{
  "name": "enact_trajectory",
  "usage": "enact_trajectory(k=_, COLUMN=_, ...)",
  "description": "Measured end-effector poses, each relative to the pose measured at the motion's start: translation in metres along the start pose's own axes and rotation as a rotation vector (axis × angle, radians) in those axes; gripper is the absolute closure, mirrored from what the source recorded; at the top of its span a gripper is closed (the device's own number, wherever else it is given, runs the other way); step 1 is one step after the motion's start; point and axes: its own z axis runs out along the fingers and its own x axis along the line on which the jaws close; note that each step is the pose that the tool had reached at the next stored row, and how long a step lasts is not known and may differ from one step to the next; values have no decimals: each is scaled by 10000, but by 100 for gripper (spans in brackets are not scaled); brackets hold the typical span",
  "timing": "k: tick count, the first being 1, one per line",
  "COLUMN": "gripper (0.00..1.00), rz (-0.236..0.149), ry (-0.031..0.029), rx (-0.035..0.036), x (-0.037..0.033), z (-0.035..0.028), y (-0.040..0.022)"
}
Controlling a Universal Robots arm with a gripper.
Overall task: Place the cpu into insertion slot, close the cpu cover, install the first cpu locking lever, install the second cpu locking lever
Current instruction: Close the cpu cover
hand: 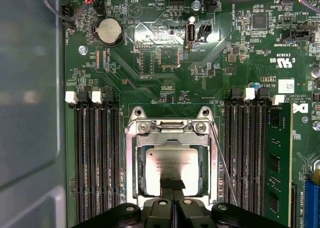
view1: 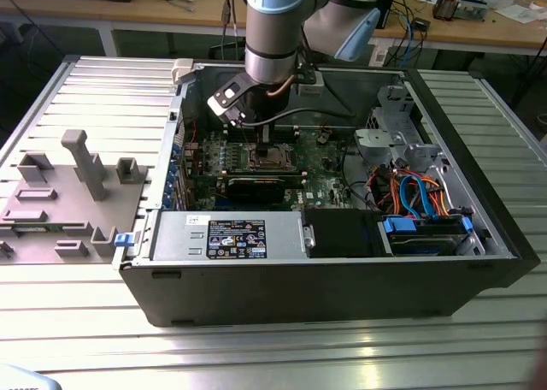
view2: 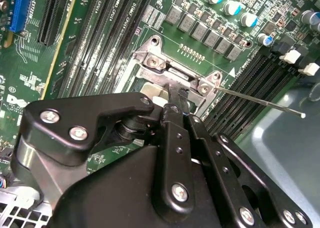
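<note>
Open computer case (view1: 342, 279) on a slatted metal table (view1: 256, 356), with the robot arm (view1: 273, 31) reaching in from above. Green motherboard (hand: 165, 63) with its socket between memory slots. Gripper (hand: 173, 184), fingers pressed together with nothing seen between them, tips over the cpu (hand: 172, 160). The cpu lies in the socket, framed by the lowered cpu cover (hand: 131, 158). A thin lever rod (view2: 260, 102) slants away from the socket's corner.

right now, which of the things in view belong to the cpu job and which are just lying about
For the job:
- cpu, seated in its socket
- cpu cover, lying over it
- locking lever, sticking out
- gripper, down at the cover

Just around:
- memory stick
- coin battery
- orange and blue cables
- grey fixture plate, outside the case
</note>
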Motion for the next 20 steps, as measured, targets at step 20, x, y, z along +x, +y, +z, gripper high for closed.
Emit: enact_trajectory(k=20, gripper=89, rz=-1, ry=2, rx=3, x=2, z=-76, y=172)
